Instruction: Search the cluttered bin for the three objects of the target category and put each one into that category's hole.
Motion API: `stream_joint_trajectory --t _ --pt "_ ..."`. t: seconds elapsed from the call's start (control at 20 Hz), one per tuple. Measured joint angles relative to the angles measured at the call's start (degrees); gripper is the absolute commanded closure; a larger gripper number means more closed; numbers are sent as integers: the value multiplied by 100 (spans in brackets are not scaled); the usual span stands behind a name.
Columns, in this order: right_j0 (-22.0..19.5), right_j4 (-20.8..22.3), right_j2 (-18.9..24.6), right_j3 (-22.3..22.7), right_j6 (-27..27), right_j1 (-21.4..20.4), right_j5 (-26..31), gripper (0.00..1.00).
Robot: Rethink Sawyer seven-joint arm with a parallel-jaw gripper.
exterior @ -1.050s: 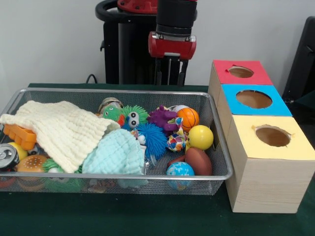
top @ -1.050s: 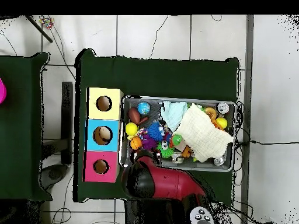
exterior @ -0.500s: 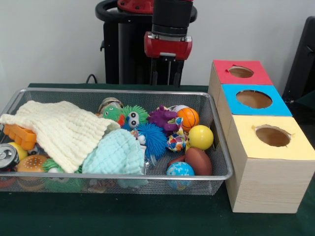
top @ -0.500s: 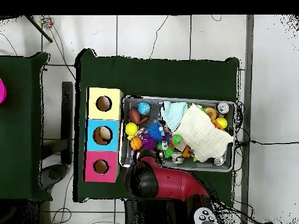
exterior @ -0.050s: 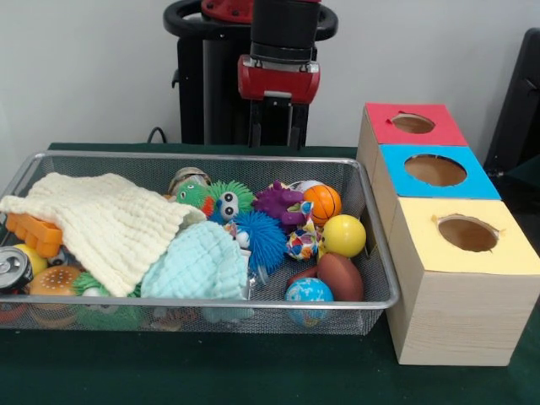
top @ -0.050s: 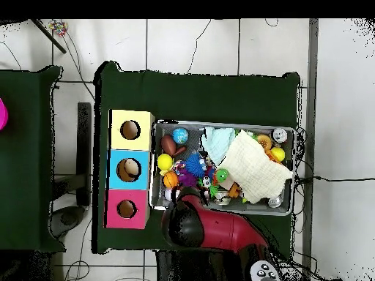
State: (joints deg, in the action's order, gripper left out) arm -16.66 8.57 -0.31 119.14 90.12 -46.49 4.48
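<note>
A wire bin (exterior @ -0.050s: 384,287) holds a jumble of toys. Balls lie at its right end: a basketball (exterior @ -0.050s: 322,202), a yellow ball (exterior @ -0.050s: 343,234), a brown football (exterior @ -0.050s: 340,276), a globe ball (exterior @ -0.050s: 309,292) and a patterned ball (exterior @ -0.050s: 301,244). Blue (exterior @ -0.050s: 259,238), green (exterior @ -0.050s: 215,196) and purple (exterior @ -0.050s: 279,202) spiky toys sit mid-bin. My gripper (exterior @ -0.050s: 276,139) hangs open and empty above the bin's far rim, behind the spiky toys. In the overhead view the red arm (top @ -0.050s: 212,228) covers it.
A cream cloth (exterior @ -0.050s: 105,224) and a light blue cloth (exterior @ -0.050s: 198,261) cover the bin's left half. A can (exterior @ -0.050s: 13,268), burger toy (exterior @ -0.050s: 55,283) and orange toy (exterior @ -0.050s: 34,234) lie at the left end. Red (exterior @ -0.050s: 413,124), blue (exterior @ -0.050s: 434,171) and yellow (exterior @ -0.050s: 467,234) holed boxes stand right.
My gripper has drifted left in the front view, still open and empty. Nothing in the bin has shifted.
</note>
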Motion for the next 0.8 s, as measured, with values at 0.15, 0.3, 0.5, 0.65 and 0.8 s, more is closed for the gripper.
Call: stream_joint_trajectory --t 0.15,0.3,0.5,0.65,0.8 --pt "-5 0 30 0 0 29 -37 0" --pt "-6 0 46 0 0 74 -61 0" --pt "-4 0 73 1 0 75 -61 0" --pt "-3 0 88 1 0 28 -61 0" --pt "31 -1 90 0 0 -7 -61 0"
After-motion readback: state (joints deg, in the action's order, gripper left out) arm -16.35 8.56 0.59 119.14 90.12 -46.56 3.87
